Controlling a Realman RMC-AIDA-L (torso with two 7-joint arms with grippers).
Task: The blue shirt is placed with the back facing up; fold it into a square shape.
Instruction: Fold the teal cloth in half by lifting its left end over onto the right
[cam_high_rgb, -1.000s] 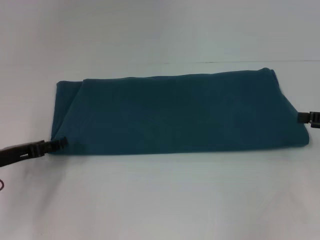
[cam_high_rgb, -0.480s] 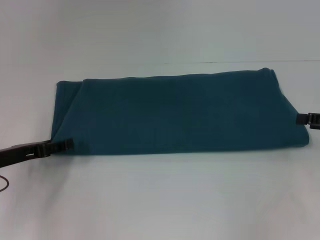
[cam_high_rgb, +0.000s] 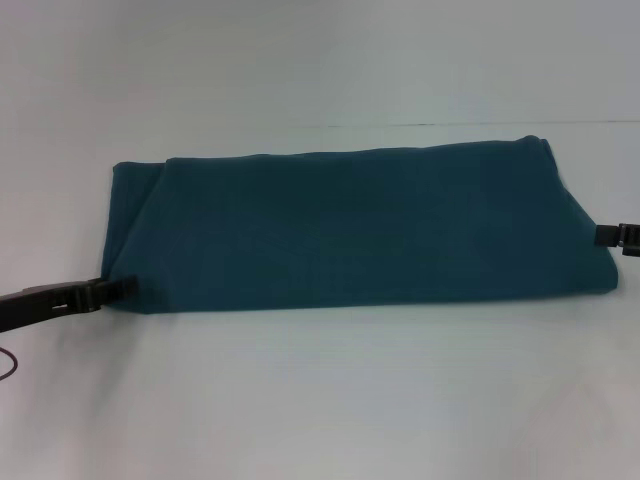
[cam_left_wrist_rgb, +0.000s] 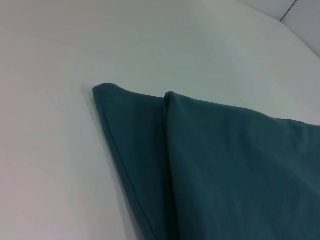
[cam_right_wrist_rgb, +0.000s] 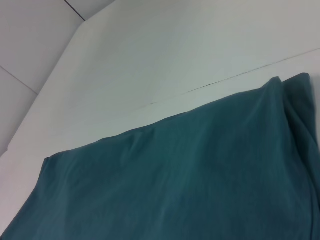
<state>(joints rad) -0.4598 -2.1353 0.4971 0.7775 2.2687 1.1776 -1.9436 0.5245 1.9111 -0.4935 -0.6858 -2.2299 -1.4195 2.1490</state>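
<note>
Jaws first: the left gripper (cam_high_rgb: 122, 289) comes in low from the near left and its tip sits right at the near left corner of the blue shirt (cam_high_rgb: 350, 230). Looks like it's touching the fabric edge there, but I honestly can't tell whether the jaws are open, shut, or pinching any cloth; the tip just looks like one dark narrow shape from the head view. The left wrist view doesn't show the fingers at all, only the shirt's corner.

On the other side, the right gripper (cam_high_rgb: 604, 236) pokes in from the right edge of the head view, tip hovering above the shirt's right side about halfway back. Same story there, can't tell how its jaws stand.

The shirt itself is lying flat on the white worktop (cam_high_rgb: 320, 400), already folded into a long band running left to right, plain side up, no lettering showing. Near edge is a fairly straight fold line. At the left end, a lower layer sticks out past the upper one, so you see two stacked edges there, which shows up clearly in the left wrist view (cam_left_wrist_rgb: 210, 165). The far right corner looks a bit bunched in the right wrist view (cam_right_wrist_rgb: 175, 175).
</note>
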